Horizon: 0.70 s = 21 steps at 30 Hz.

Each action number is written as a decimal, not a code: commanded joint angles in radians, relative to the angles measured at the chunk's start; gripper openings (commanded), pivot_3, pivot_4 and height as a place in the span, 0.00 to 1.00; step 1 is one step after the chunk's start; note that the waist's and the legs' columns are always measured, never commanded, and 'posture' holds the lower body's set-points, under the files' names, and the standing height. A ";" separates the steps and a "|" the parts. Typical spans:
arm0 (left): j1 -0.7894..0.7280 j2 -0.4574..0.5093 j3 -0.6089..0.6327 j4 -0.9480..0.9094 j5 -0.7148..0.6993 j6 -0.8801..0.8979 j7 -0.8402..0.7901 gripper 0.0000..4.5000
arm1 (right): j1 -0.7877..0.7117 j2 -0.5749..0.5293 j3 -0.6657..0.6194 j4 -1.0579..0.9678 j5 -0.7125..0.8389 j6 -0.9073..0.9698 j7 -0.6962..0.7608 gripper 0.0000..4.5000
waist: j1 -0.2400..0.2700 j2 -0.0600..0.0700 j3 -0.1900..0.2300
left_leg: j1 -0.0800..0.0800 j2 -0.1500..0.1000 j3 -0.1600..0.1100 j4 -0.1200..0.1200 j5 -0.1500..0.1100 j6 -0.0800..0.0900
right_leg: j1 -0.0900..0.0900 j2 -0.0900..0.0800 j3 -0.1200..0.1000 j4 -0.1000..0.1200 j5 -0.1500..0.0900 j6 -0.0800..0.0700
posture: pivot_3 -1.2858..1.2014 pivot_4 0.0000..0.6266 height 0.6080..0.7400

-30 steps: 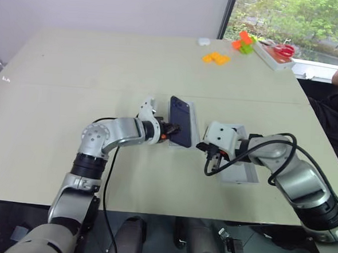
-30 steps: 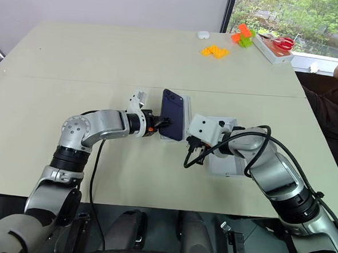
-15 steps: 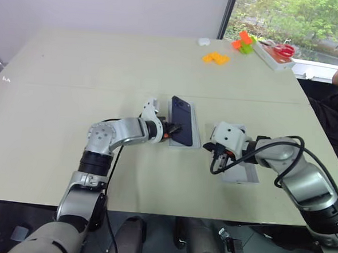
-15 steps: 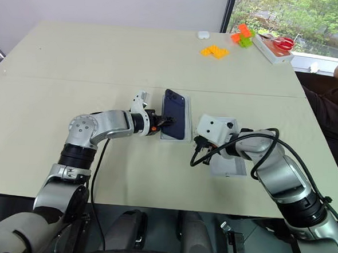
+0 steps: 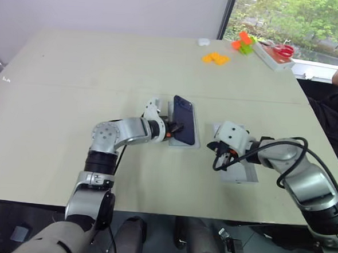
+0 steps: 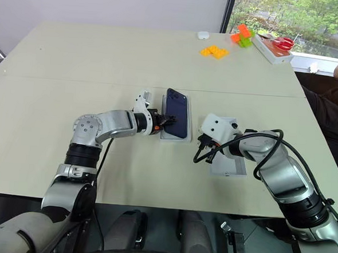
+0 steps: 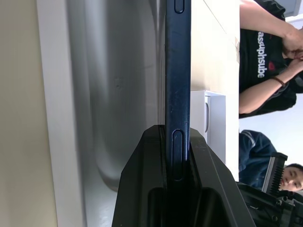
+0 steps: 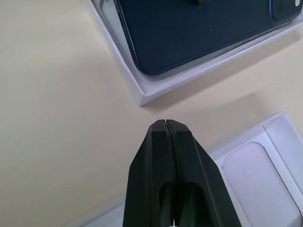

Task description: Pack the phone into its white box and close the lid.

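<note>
My left hand (image 7: 177,156) gripped the phone (image 5: 182,127) edgewise, seating it into the box (image 5: 194,144). My right hand (image 8: 169,137) was pinched empty. Next: release, then fetch the lid.

The phone (image 5: 182,127) hides part of the floor of the white box (image 5: 195,131), and the left fingers (image 7: 151,156) cover part of the phone's near edge. In the left wrist view, picture edges cut off the phone's far end and the people beyond the tabletop (image 5: 75,69). The orange pieces (image 5: 215,58) far away are too small to identify.

The left pincer (image 7: 177,156) clamps the phone (image 7: 178,71) edge-on above the white box (image 7: 94,94).
</note>
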 commanded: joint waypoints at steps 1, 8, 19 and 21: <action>-0.024 -0.007 0.035 -0.036 0.003 0.021 -0.022 0.50 | -0.002 -0.007 -0.031 -0.013 0.010 -0.017 -0.005 0.00 | -0.001 0.000 0.000 | 0.000 0.000 0.000 0.000 0.000 0.000 | 0.000 0.000 0.000 0.000 0.000 0.000 | 0.52 0.24 1.00; -0.014 0.039 0.055 -0.093 -0.046 0.134 -0.014 0.99 | -0.002 -0.004 -0.028 -0.011 0.009 -0.023 -0.008 0.00 | -0.004 0.000 0.000 | 0.002 0.000 0.000 0.001 0.000 0.000 | 0.001 0.000 0.000 0.002 0.000 0.000 | 0.52 0.24 1.00; -0.038 0.325 0.061 -0.269 -0.197 0.264 -0.079 0.99 | -0.017 -0.004 -0.024 0.010 0.007 -0.041 -0.005 0.00 | -0.005 0.000 0.000 | 0.006 0.000 0.000 0.001 0.002 -0.004 | 0.001 0.001 0.001 0.011 0.000 0.000 | 0.52 0.24 1.00; -0.014 0.409 0.074 -0.320 -0.118 0.240 -0.117 0.99 | -0.024 -0.002 -0.025 0.018 0.006 -0.047 -0.006 0.00 | -0.011 0.000 0.000 | 0.007 0.000 0.000 0.001 0.002 -0.004 | 0.001 0.001 0.001 0.012 0.000 0.000 | 0.52 0.24 1.00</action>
